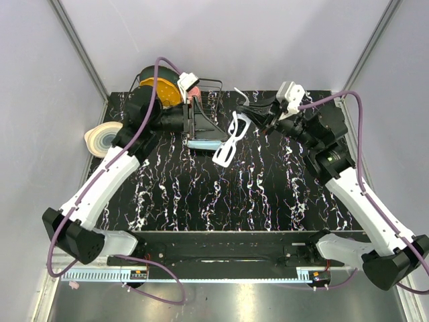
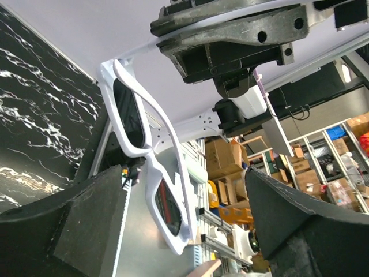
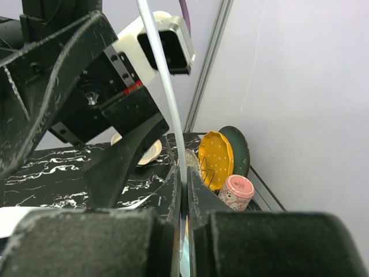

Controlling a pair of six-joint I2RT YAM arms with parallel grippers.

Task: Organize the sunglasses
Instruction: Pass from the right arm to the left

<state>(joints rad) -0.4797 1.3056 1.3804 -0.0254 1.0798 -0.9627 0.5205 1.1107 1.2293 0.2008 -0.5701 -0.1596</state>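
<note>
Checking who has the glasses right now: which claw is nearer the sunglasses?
Right. The right claw is shut on the slim arm of the sunglasses, reaching in from their right. The left claw is open, facing the frame from the left, not gripping it.

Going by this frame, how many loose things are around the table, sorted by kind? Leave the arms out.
sunglasses: 1
plates, namely yellow plate and dark green plate: 2
pink cup: 1
wire rack: 1
whitish dish: 1
light-blue flat item: 1
Total: 7
</note>
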